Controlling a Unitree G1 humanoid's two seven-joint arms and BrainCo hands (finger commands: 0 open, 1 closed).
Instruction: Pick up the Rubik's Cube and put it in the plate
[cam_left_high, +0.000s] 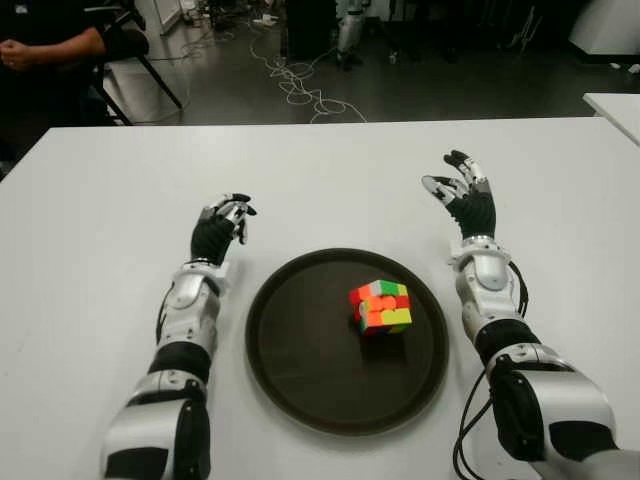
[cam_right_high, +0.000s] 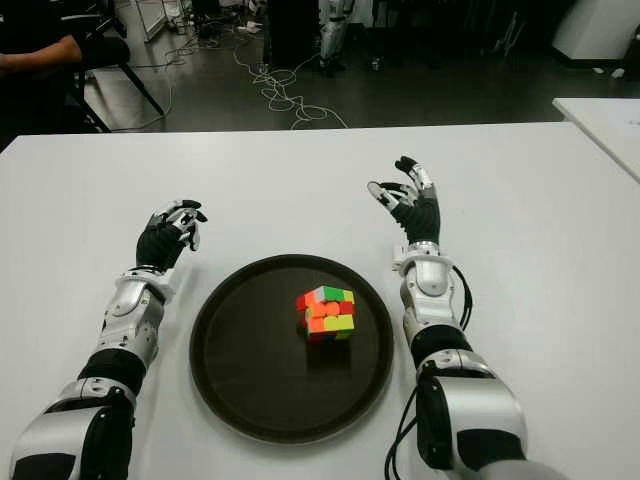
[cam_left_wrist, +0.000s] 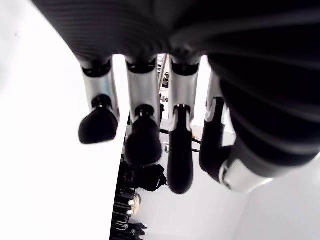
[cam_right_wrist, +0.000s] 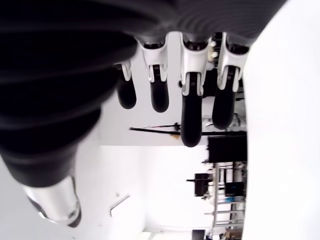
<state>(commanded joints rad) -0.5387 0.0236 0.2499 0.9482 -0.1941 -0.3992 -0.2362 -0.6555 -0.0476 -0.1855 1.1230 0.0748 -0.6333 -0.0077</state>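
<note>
The cube (cam_left_high: 381, 305) sits in the plate (cam_left_high: 290, 350) on the white counter (cam_left_high: 330, 180). The left hand (cam_left_high: 222, 226) is beside the plate's left, the right hand (cam_left_high: 463, 194) beside its right; both are relaxed and hold nothing. Cables (cam_left_high: 300, 85) lie on the floor beyond.

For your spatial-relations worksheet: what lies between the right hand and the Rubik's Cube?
In the left eye view, only bare white table and the plate rim separate the right hand from the Rubik's Cube.
</note>
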